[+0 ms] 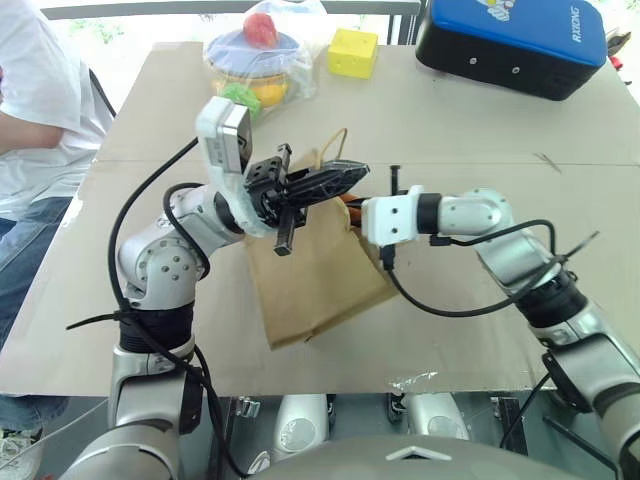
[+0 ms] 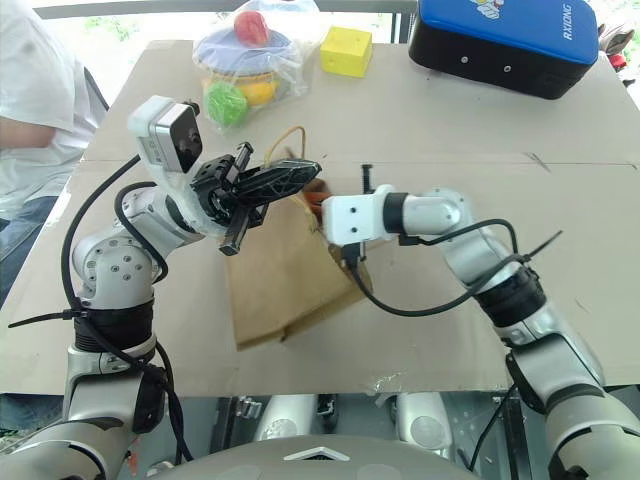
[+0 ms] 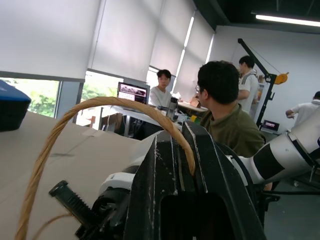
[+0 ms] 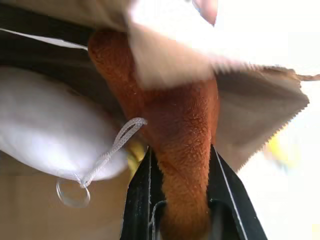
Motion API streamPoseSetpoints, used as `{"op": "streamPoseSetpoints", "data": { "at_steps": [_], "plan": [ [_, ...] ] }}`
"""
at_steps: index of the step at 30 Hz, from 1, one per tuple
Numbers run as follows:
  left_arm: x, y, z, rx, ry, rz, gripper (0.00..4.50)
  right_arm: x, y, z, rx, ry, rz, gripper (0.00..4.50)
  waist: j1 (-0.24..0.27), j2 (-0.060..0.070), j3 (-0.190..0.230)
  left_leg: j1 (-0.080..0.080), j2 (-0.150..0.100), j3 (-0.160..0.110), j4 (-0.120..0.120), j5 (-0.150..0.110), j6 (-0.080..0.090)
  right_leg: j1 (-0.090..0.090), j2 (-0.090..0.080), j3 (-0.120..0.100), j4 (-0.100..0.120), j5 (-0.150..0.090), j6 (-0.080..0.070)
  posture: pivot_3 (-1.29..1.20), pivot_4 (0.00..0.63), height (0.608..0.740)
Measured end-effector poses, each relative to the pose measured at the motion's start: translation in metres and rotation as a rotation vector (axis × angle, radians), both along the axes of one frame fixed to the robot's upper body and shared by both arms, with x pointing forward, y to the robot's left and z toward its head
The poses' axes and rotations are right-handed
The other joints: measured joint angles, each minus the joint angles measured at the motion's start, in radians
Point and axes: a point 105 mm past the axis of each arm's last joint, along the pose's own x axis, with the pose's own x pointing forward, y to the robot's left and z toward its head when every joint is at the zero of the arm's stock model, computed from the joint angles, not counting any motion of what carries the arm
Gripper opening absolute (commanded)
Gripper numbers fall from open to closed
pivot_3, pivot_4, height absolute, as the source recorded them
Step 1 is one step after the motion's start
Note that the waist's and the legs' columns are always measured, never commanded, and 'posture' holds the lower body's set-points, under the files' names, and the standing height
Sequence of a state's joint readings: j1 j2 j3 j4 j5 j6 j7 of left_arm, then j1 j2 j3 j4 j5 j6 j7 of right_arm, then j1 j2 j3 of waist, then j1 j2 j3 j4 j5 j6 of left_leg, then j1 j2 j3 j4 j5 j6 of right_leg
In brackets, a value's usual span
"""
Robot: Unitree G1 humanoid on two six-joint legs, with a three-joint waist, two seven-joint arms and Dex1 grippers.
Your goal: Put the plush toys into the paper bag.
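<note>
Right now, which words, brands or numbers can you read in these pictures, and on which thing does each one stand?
"RIXIONG", or close to it, in white letters; some letters are uncertain: on the lid of the blue and black case.
A small white and yellow emblem beside it: too small to read.
Laptop screen in the left wrist view: too blurred to read.

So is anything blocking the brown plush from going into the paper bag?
Nothing visible does. The left gripper holds the paper bag up by its handle, and the right gripper, shut on the brown plush, is already at the bag's mouth beside the white plush.
</note>
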State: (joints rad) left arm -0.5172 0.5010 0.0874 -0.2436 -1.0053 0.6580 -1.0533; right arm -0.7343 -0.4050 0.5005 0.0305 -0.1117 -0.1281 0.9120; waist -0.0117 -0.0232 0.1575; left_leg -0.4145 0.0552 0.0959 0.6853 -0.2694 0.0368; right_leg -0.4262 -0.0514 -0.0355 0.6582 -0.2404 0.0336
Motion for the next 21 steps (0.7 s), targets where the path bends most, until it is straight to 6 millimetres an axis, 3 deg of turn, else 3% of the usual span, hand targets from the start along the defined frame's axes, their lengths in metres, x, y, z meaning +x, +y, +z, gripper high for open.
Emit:
{"op": "streamPoseSetpoints", "data": {
  "at_steps": [1, 2, 5, 6, 9, 13, 21],
  "plan": [
    [0.000, 0.000, -0.002, 0.001, 0.003, 0.001, 0.00, -0.002, 0.004, -0.003, -0.012, 0.011, 0.026, 0.04, 0.001, 0.000, 0.000, 0.000, 0.000, 0.000, 0.000, 0.000, 0.000, 0.000, 0.000, 0.000, 0.000, 0.000, 0.000, 0.00, 0.150, 0.740],
    [0.000, 0.000, -0.004, 0.002, 0.005, 0.006, 0.00, -0.005, 0.006, -0.009, -0.038, 0.030, 0.058, 0.74, 0.002, 0.000, 0.000, 0.000, 0.000, 0.000, 0.000, 0.000, 0.000, 0.000, 0.000, 0.000, 0.000, 0.000, 0.000, 0.00, 0.150, 0.740],
    [0.001, 0.001, -0.008, 0.007, 0.012, 0.018, 0.00, -0.012, 0.008, -0.022, -0.079, 0.111, 0.118, 1.80, 0.003, 0.000, 0.000, 0.000, 0.000, 0.000, 0.000, 0.000, 0.000, 0.000, -0.001, 0.000, 0.000, 0.000, 0.000, 0.00, 0.150, 0.740],
    [0.001, 0.002, -0.010, 0.010, 0.014, 0.023, 0.00, -0.013, 0.008, -0.026, -0.074, 0.126, 0.129, 2.42, 0.003, 0.000, 0.000, 0.000, 0.000, 0.000, 0.000, 0.000, 0.000, 0.000, -0.001, 0.000, 0.000, 0.000, 0.000, 0.00, 0.150, 0.740],
    [0.000, 0.002, -0.014, 0.016, 0.016, 0.034, 0.00, -0.013, 0.002, -0.039, -0.062, 0.143, 0.125, 3.70, 0.003, 0.000, 0.000, 0.000, 0.000, 0.000, 0.000, 0.000, 0.000, 0.000, -0.001, -0.001, 0.000, 0.000, 0.000, 0.00, 0.150, 0.740],
    [-0.001, 0.004, -0.016, 0.015, 0.017, 0.050, 0.00, -0.016, -0.022, -0.045, -0.048, 0.162, 0.076, 3.70, 0.005, 0.000, 0.000, 0.000, 0.001, 0.000, 0.001, 0.000, 0.000, 0.000, -0.002, 0.000, 0.000, 0.000, 0.000, 0.00, 0.150, 0.740],
    [-0.004, 0.006, -0.015, 0.050, -0.070, 0.067, 0.00, -0.008, -0.069, -0.008, 0.094, 0.265, -0.164, 3.70, 0.006, 0.000, 0.000, 0.000, 0.000, 0.000, 0.001, 0.000, 0.000, 0.000, -0.001, 0.000, 0.002, 0.000, 0.000, 0.00, 0.150, 0.740]
  ]
}}
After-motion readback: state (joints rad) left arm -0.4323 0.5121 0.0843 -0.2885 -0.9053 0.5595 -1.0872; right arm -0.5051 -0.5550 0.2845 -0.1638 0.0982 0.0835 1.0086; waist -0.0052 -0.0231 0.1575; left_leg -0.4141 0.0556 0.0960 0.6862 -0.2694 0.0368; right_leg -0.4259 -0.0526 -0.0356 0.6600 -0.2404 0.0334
